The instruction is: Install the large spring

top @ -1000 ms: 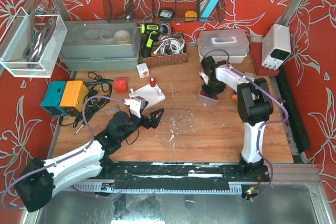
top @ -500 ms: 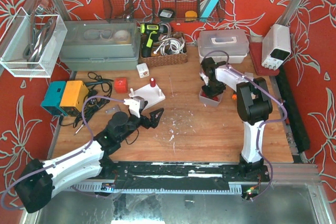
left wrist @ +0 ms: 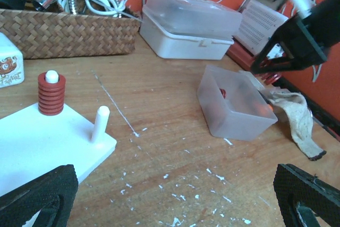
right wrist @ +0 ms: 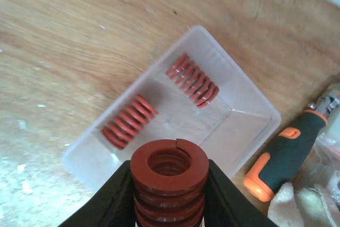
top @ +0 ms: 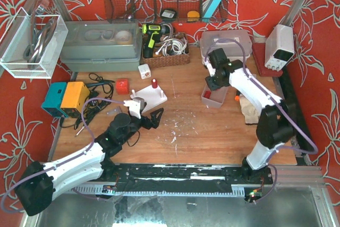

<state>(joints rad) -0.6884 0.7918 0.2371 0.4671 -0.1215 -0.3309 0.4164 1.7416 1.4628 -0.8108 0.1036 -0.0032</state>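
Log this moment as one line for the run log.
right gripper: shut on large spring, over bin | left gripper: open | peg: bare | bin: two springs inside

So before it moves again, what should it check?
1. Grip on the large spring: ok, the right gripper clamps it from both sides.
2. Spring out of the bin: ok, it is held above it.
3. A bare peg on the white plate: ok, it stands empty.
4. The other peg free: not ok, a red spring sits on it.
5. Plate steadied: cannot tell; the left gripper is open beside it.
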